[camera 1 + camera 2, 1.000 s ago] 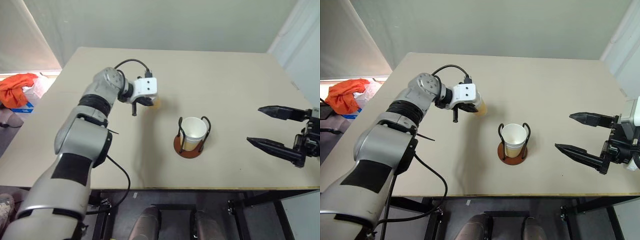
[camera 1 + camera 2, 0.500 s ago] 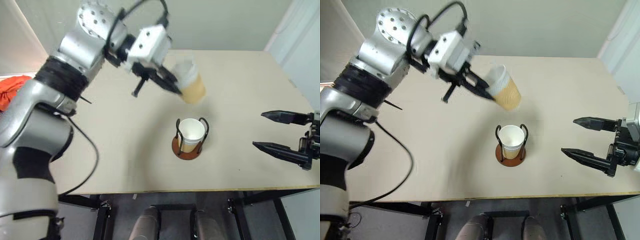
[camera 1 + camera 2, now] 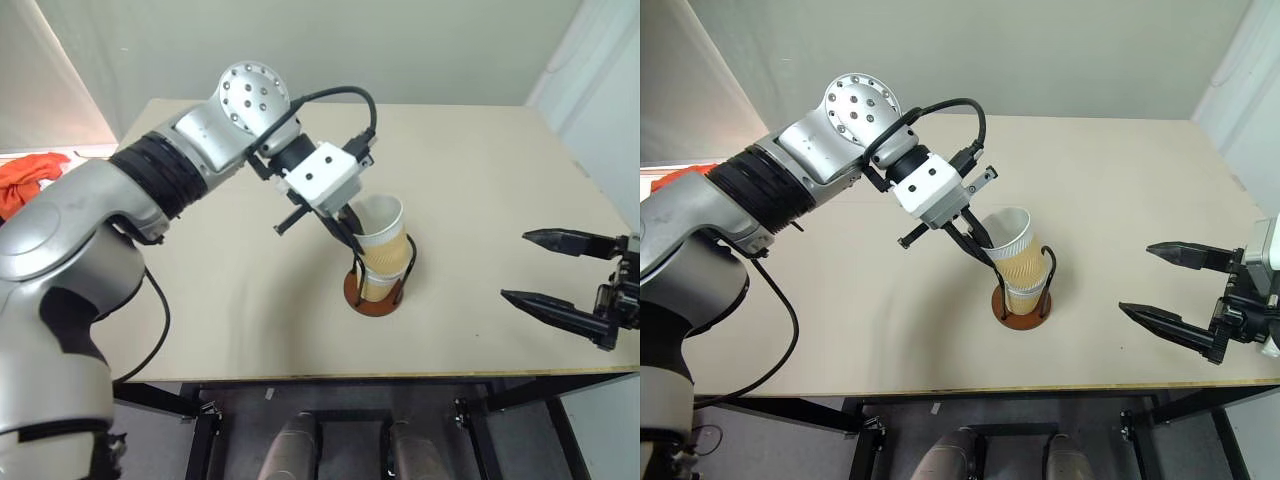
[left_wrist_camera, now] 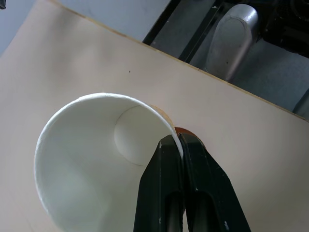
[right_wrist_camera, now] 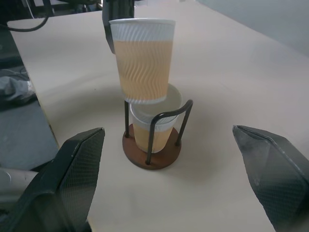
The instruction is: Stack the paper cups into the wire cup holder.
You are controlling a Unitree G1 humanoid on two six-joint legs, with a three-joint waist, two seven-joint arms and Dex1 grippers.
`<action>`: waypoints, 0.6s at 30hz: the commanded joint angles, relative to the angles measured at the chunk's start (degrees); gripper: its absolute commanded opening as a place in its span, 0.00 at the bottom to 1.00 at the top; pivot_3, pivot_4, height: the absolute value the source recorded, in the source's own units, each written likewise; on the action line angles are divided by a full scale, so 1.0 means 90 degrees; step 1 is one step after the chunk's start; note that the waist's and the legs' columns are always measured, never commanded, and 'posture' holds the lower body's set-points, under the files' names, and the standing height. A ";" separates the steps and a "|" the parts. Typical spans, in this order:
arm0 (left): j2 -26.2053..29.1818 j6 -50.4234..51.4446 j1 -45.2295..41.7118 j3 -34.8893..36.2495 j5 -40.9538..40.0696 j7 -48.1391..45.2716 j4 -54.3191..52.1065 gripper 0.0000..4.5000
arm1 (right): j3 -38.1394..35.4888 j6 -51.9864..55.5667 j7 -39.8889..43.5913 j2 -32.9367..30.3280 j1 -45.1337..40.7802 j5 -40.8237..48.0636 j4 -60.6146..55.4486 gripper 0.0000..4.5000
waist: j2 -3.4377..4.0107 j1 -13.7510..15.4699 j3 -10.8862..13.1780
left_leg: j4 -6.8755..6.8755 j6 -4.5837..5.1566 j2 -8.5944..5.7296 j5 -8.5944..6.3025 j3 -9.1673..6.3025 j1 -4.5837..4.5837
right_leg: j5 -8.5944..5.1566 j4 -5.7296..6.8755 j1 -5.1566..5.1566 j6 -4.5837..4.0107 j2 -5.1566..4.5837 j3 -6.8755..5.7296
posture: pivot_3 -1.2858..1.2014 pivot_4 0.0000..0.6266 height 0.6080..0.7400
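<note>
Your held paper cup (image 3: 1012,243) hangs tilted over the cup (image 5: 153,126) already seated in the wire cup holder (image 3: 1023,300), its base at that cup's mouth. The left gripper (image 3: 980,243) has its fingers pinched on the held cup's rim. The holder sits mid-surface (image 3: 1120,200), with bare room all round. From the right wrist you see both cups and the wire loops side-on. The right gripper (image 3: 1168,286) waits well apart near the right edge, fingers spread wide.
</note>
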 commanded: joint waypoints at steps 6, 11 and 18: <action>-0.0313 -0.0299 -0.0235 0.0036 0.0287 -0.0222 0.0565 0.02 | -0.0180 -0.0078 -0.0199 0.0018 0.0018 0.0097 -0.0177 1.00 | 0.0001 0.0014 0.0000 | 0.0005 -0.0003 -0.0002 -0.0004 -0.0006 -0.0008 | -0.0004 -0.0001 0.0000 0.0004 -0.0001 -0.0001 | 0.52 0.24 1.00; -0.0389 -0.0521 -0.0115 0.0007 0.0553 -0.0222 0.0693 0.02 | -0.0090 -0.0088 -0.0294 0.0000 -0.0016 0.0099 -0.0192 1.00 | 0.0001 0.0014 0.0001 | 0.0015 -0.0005 -0.0002 -0.0018 -0.0005 -0.0010 | -0.0007 -0.0001 -0.0001 0.0009 0.0002 -0.0002 | 0.52 0.24 1.00; -0.0565 -0.0320 0.0034 0.0218 0.0619 -0.0222 0.0900 0.21 | 0.0081 -0.0125 -0.0355 -0.0037 -0.0105 0.0056 -0.0166 1.00 | 0.0001 0.0019 0.0001 | 0.0022 -0.0008 -0.0002 -0.0023 -0.0006 -0.0014 | -0.0009 -0.0001 0.0000 0.0016 0.0001 -0.0001 | 0.52 0.24 1.00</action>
